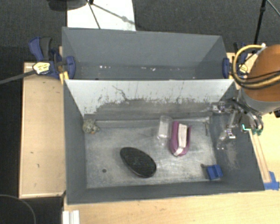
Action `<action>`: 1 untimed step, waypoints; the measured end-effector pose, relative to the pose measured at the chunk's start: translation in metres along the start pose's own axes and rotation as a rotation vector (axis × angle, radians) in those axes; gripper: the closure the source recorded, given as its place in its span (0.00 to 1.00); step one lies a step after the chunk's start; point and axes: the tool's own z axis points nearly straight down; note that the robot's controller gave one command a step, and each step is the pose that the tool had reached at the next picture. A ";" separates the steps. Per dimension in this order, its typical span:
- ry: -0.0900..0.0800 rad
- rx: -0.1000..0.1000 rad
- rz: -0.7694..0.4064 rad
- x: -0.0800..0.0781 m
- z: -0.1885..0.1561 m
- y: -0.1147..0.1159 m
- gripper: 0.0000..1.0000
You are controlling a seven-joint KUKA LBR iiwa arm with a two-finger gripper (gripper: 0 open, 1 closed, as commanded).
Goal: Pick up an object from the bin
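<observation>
My gripper [228, 127] hangs over the right side of the bin, above the sloping right wall. Nearest to it, a little to its left, a purple and white oblong thing [179, 138] lies on the bin floor. A small clear plastic piece [164, 127] rests against that thing's left side. A small blue block [213, 172] sits by the front right corner, below the gripper in the view. I see nothing held in the gripper.
A flat black oval thing [138, 162] lies at the front middle of the floor. A small grey lump [88, 126] sits in the back left corner. The arm with its orange cover and cables comes in from the right.
</observation>
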 end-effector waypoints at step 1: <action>-0.021 0.007 -0.274 0.048 0.070 -0.018 0.00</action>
